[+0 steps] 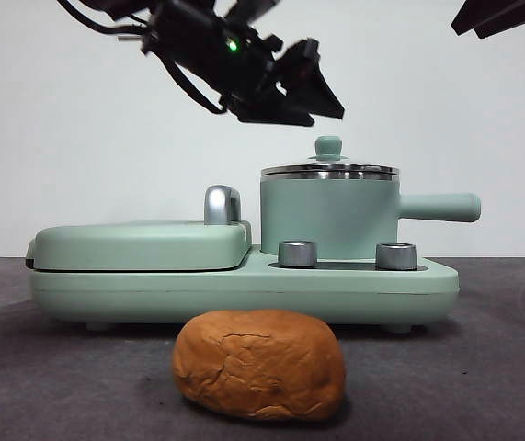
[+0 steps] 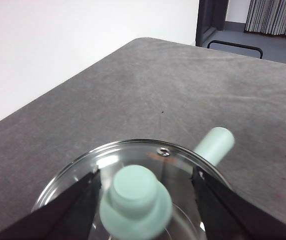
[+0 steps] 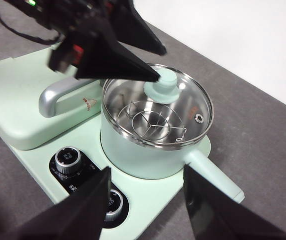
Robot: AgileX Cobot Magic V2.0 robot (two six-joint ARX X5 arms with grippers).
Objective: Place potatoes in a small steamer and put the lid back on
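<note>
While lid (image 3: 158, 107) sits on small steamer (image 1: 328, 219) and potato (image 1: 259, 364) waits near front — lower left gripper (image 2: 145, 187), spread wide and empty, squarely astride knob (image 2: 135, 200), then pinch. Right gripper (image 3: 145, 197): open, idle.

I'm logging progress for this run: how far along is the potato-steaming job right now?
Nothing is finished yet. The potato lies on the table in front of the cooker, and the lid sits on the small steamer, whose rack is bare. In hand: the left claw, open, is coming down to the lid's knob. The right claw waits above. Left: lift the lid, load the potato, replace the lid.
</note>
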